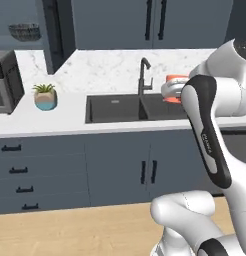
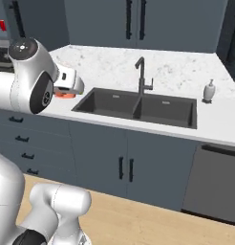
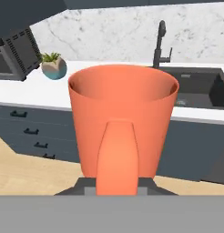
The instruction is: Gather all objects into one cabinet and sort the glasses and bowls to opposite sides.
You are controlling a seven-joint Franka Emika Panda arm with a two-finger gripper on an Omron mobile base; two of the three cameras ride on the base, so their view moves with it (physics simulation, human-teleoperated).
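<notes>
From the dark bowl (image 1: 24, 31) on the open cabinet's (image 1: 55, 30) shelf at ten o'clock, past the potted plant (image 1: 45, 96) on the white surface (image 1: 70, 112), the sink (image 1: 130, 107) lies centre, and at three o'clock the claw (image 3: 116, 184) grips the orange mug (image 3: 123, 120), held aloft.

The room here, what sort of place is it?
A kitchen, and a computer-drawn one: a marble-look counter with a double sink and tap, and dark blue cabinets with drawers.
</notes>
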